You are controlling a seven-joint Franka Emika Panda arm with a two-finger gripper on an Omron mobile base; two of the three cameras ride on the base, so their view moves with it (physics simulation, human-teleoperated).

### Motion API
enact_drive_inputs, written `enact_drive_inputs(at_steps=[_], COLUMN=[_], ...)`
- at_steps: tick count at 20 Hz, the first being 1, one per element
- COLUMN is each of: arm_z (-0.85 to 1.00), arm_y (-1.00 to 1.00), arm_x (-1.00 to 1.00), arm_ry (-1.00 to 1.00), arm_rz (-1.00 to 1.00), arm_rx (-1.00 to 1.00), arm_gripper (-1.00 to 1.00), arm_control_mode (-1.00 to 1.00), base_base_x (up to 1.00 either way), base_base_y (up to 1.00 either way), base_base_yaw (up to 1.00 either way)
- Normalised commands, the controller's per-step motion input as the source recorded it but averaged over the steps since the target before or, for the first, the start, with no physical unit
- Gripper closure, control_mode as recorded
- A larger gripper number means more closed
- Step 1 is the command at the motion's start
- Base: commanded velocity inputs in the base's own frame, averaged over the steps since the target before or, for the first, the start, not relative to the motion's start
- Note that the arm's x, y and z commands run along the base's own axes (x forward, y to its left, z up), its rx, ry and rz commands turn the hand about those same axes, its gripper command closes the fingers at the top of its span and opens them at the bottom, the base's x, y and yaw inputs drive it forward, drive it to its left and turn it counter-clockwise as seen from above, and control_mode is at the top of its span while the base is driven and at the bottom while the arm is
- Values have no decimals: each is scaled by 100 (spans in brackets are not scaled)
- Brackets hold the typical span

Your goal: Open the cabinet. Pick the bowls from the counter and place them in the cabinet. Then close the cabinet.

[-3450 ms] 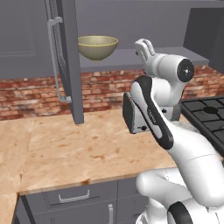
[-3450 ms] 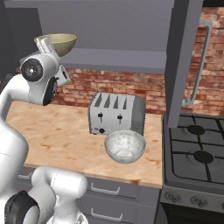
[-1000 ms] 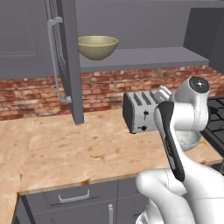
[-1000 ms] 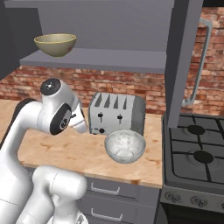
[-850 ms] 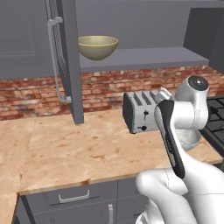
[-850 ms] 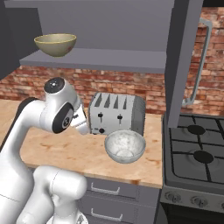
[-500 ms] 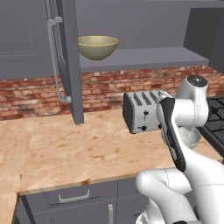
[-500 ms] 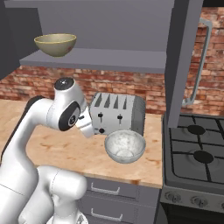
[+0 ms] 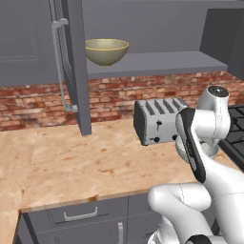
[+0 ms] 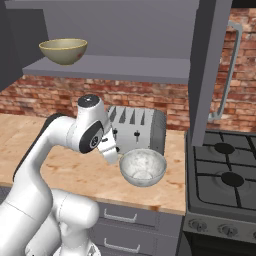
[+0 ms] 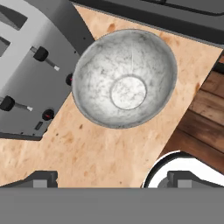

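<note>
The white bowl with grey marbling (image 11: 124, 78) stands upright on the counter (image 11: 100, 153), just in front of the toaster. My gripper (image 11: 113, 179) hangs open above it, near its rim, with nothing between the fingertips (image 11: 41, 178). In the right base view the same bowl (image 10: 143, 167) sits just right of my hand. The olive-tan bowl (image 10: 63, 50) rests on the shelf of the cabinet (image 9: 157, 62), whose two doors (image 9: 71, 66) stand open. From the left base view that olive-tan bowl (image 9: 106, 50) shows on the shelf too, and my arm hides the white one.
A silver four-slot toaster (image 10: 137, 127) stands against the brick wall behind the white bowl. A black gas stove (image 10: 225, 175) adjoins the counter on the right. The right cabinet door (image 10: 210, 65) hangs open above the stove's edge. Drawer fronts (image 9: 81, 214) run under the counter.
The arm has come down from the shelf, where it left the olive-tan bowl. Over the last second the hand has edged right, closer over the white bowl. The jaws stayed open.
</note>
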Motion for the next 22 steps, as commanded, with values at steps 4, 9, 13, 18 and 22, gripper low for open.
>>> enact_drive_inputs(at_steps=[4, 9, 13, 18, 22], arm_z=[-40, -43, -43, -35, -31], arm_y=[-28, -28, -27, -21, -18], arm_x=[0, 0, 0, 2, 10], arm_ry=[0, 0, 0, 2, 4], arm_rz=[0, 0, 0, -1, -1], arm_rx=[0, 0, 0, 0, 0], arm_gripper=[-100, -100, -100, -100, -100], arm_control_mode=[-100, -100, -100, -100, -100], base_base_x=[0, 0, 0, 0, 0], base_base_y=[0, 0, 0, 0, 0], base_base_yaw=[0, 0, 0, 0, 0])
